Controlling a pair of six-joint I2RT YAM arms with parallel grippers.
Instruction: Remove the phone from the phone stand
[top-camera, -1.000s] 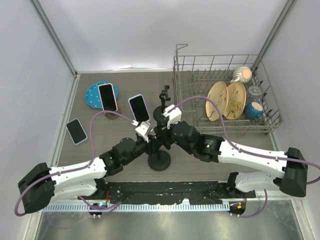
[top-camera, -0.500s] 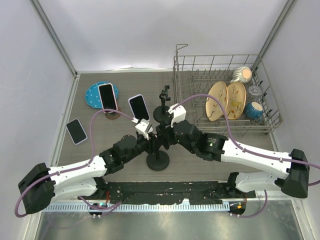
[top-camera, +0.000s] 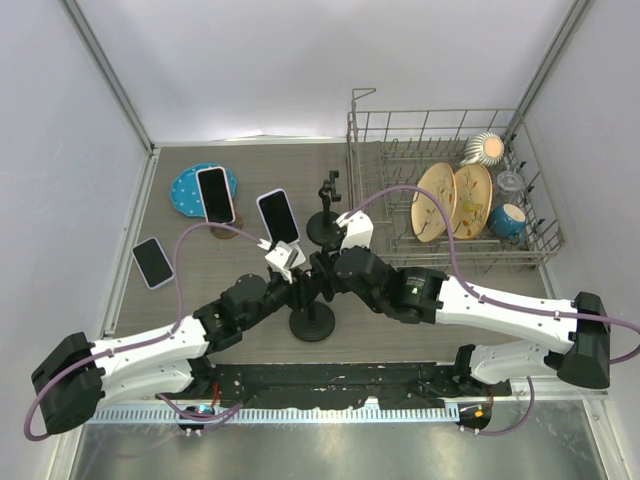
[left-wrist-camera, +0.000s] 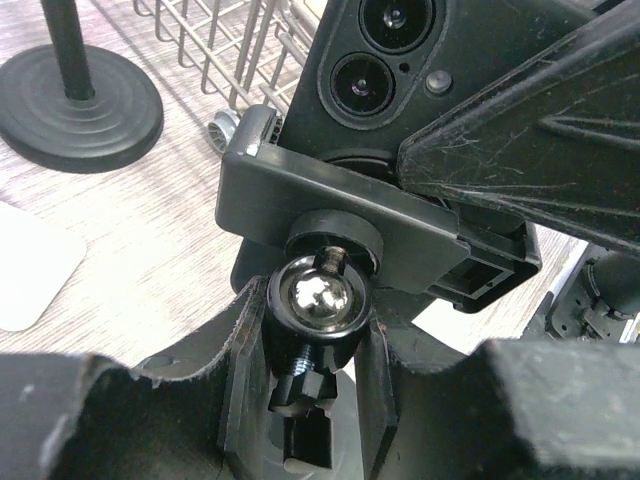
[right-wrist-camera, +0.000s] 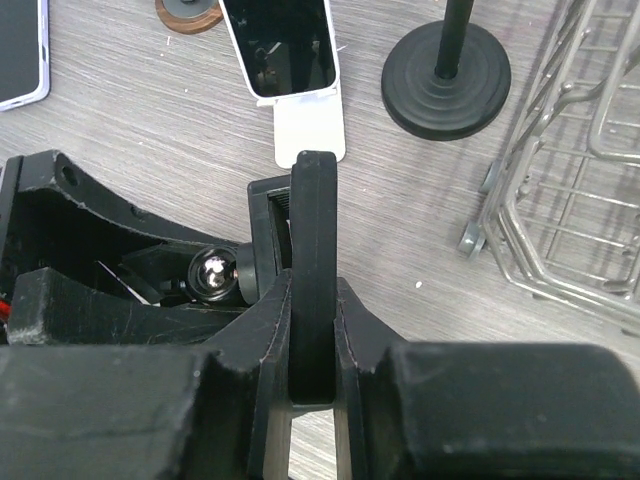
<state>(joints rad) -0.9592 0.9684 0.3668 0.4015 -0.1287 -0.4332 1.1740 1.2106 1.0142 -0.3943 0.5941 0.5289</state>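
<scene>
Rack: plates, cup (stand: phone)

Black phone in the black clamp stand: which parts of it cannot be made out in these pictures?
- Left wrist view: the black phone shows only its back. The frame's top edge cuts it off, and the right fingers cover one side.
- Right wrist view: it is edge-on only, so the screen is unseen.
- Top view: it is hidden among both wrists.

phone in stand, dish rack right
</scene>
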